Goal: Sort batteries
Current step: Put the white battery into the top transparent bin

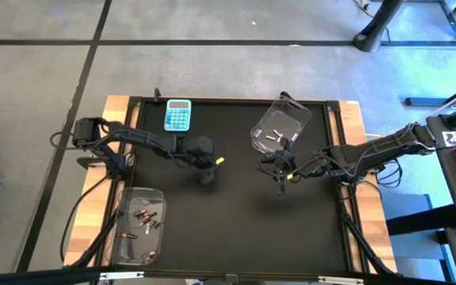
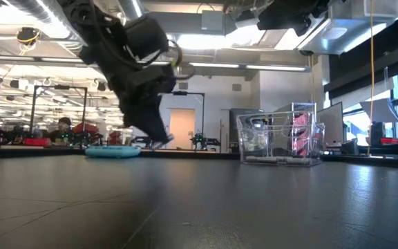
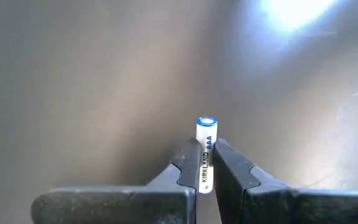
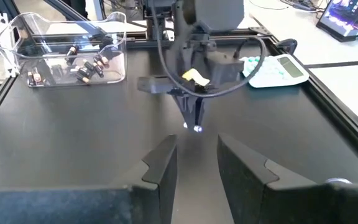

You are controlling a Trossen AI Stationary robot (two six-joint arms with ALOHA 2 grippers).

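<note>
Where the left gripper (image 3: pixel 206 171) is seen from its own wrist, a white battery (image 3: pixel 206 152) with a blue ring at its tip is pinched between the two dark fingers (image 3: pixel 185 165), its printed side turned outward and its upper end standing clear above them. In the high view this left gripper (image 1: pixel 206 176) is placed over the middle of the black table mat (image 1: pixel 236 229), slightly left of centre and below the light-blue calculator (image 1: pixel 177 115). From the right wrist the same gripper (image 4: pixel 194 124) is seen pointing down, the pale tip of the battery (image 4: pixel 197 129) showing at its end just above the mat; whether it touches the surface cannot be told.

The right gripper (image 1: pixel 280 184) is held near the mat's centre-right, just below a clear bin (image 1: pixel 280 127). Its fingers (image 4: pixel 161 163) are spread apart with nothing between them.

In that clear bin a few silvery batteries (image 1: pixel 275 136) can be made out, though they are small in the high view. A second clear bin (image 1: pixel 139 226) sits at the table's left front edge, and dark batteries with red (image 4: pixel 86 68) are lying scattered on its floor. In the low view, the calculator (image 2: pixel 112 151) is seen flat at the far side of the mat, beyond the lowered left arm.
</note>
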